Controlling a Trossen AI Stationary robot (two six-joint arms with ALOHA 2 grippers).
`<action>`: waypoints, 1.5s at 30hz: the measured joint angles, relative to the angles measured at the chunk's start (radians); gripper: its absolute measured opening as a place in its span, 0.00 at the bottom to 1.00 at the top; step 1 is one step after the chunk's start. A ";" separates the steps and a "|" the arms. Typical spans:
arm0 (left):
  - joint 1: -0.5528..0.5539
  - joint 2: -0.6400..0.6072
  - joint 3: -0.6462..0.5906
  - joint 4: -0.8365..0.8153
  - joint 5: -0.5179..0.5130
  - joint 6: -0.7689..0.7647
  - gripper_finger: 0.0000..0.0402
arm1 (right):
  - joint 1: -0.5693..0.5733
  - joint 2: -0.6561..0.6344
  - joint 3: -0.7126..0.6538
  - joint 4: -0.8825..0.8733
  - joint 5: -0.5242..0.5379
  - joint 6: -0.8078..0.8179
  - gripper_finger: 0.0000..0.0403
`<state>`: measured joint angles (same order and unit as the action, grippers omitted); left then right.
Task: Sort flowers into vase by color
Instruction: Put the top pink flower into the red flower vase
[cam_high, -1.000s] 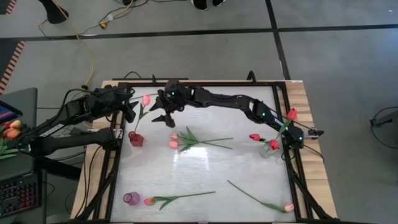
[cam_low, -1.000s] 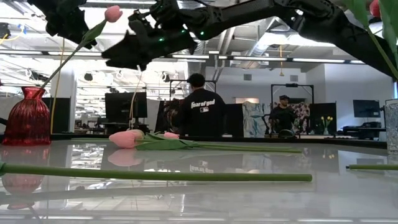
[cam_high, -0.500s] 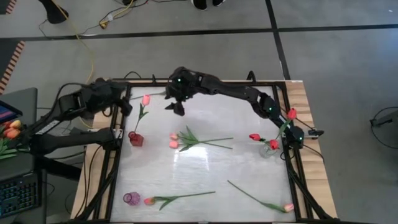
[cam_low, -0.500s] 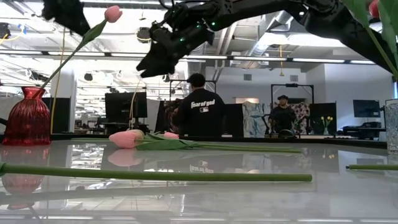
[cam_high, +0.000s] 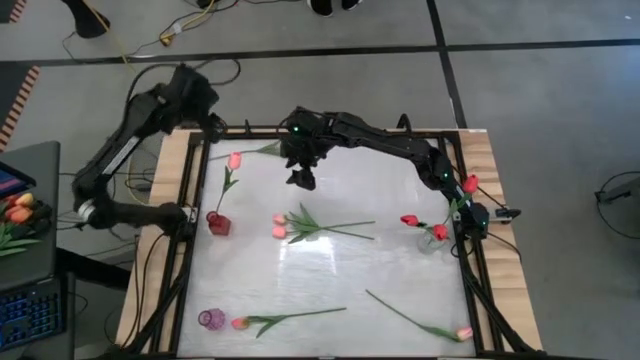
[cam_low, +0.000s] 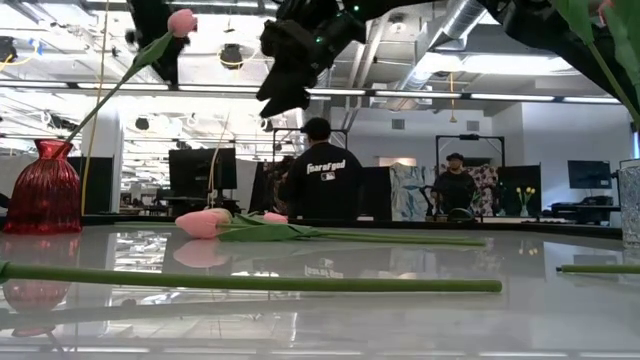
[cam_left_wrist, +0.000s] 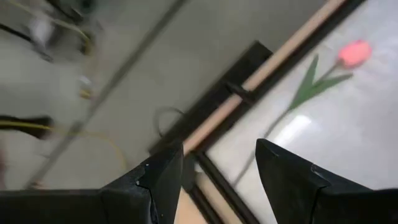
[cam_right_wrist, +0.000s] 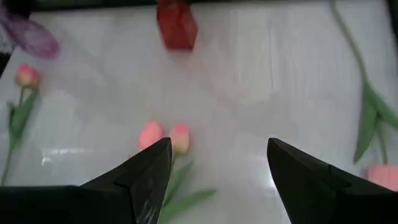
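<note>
Across the white table (cam_high: 330, 270) the flowers lie scattered: 1 pink tulip (cam_high: 234, 161) stands tilted in the red vase (cam_high: 218, 223) near the left edge, 2 pink tulips (cam_high: 280, 226) lie side by side at the middle with their stems pointing right, another pink tulip (cam_high: 240, 323) lies at the front left just beside the small purple vase (cam_high: 210, 318), and 1 more (cam_high: 463, 333) lies at the front right corner. Red tulips (cam_high: 468, 184) stand in the clear vase (cam_high: 428, 243) at the right edge. Readable writing is scarce: in the low view a person in a dark shirt (cam_low: 321, 182) stands in the room behind the table with pale lettering across the back, reading "Fear of God", and a second person (cam_low: 455, 184) stands farther right. Well above the far middle of the table, the right gripper (cam_high: 302, 177) hangs with its fingers (cam_right_wrist: 144, 177) spread wide and nothing between them; its wrist camera looks down on the 2 middle tulips and the red vase. Off the table's far left corner, the left gripper (cam_left_wrist: 217, 165) is raised over the wooden frame (cam_left_wrist: 273, 59) and the grey floor (cam_high: 300, 90), jaws likewise wide apart and empty. Orange tulips (cam_high: 18, 208) sit on a desk left of the table.
</note>
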<state>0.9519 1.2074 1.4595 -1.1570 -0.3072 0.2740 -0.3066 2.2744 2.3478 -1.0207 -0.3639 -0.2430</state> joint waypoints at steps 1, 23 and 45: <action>0.033 0.029 0.000 0.006 0.052 0.002 0.47 | 0.001 -0.001 0.000 -0.020 0.000 -0.007 0.72; 0.092 0.379 -0.136 0.092 0.320 0.140 0.47 | -0.082 -0.287 -0.428 -0.104 -0.082 -0.076 0.72; 0.048 0.432 -0.136 0.215 0.328 0.132 0.47 | -0.206 -1.158 -1.329 0.539 -0.079 0.015 0.72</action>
<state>1.0000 1.6394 1.3239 -0.9423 0.0208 0.4062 -0.5128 1.1165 1.0190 -0.4816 -0.4424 -0.2276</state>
